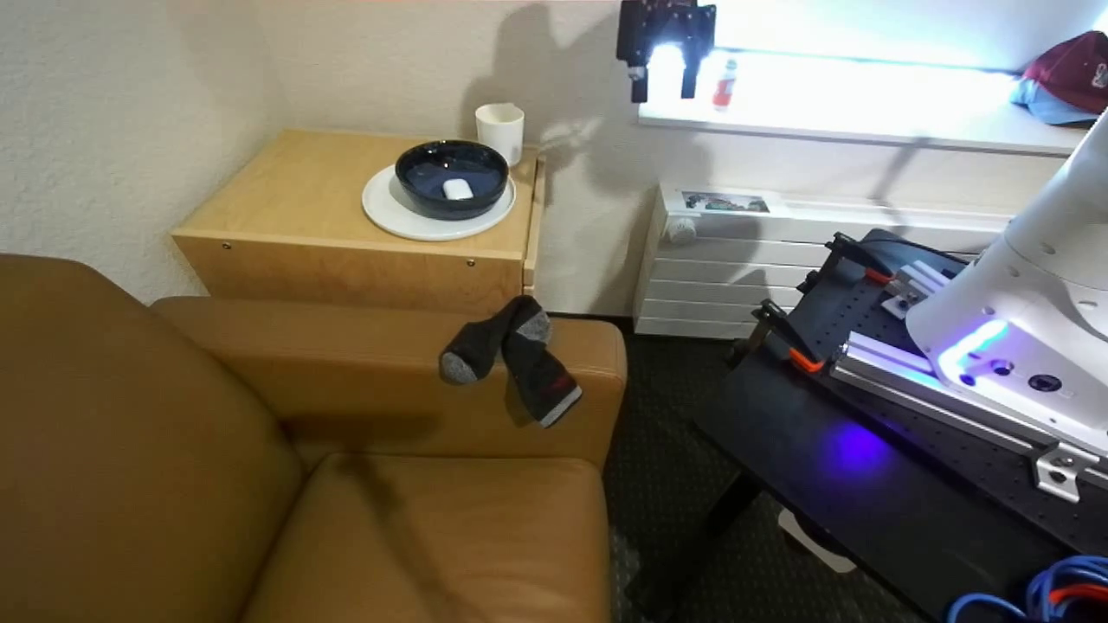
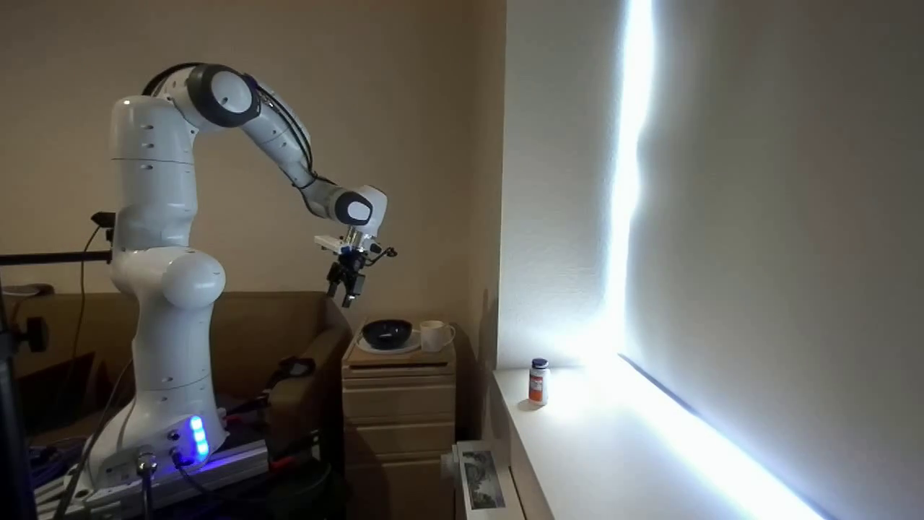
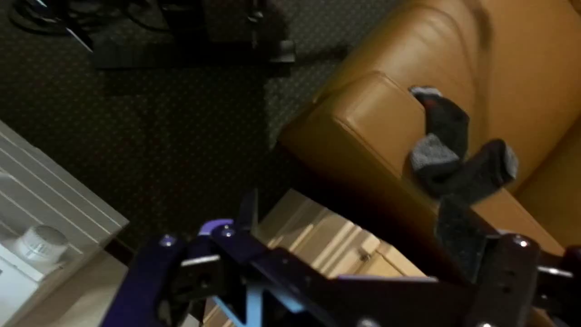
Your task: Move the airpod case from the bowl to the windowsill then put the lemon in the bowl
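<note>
The small white airpod case lies inside the dark blue-black bowl, toward its near side. Both exterior views show the bowl; from the lower camera the case is hidden by its wall. The windowsill is a white ledge under the bright window, also in view as a ledge at lower right. No lemon shows in any view. My gripper hangs in the air, higher than the bowl and apart from everything. In the wrist view the gripper has widely spread fingers with nothing between them.
Under the bowl is a white plate on a wooden cabinet, with a white cup beside it. A bottle and a cap stand on the ledge. Socks drape over the sofa arm. A radiator sits below the window.
</note>
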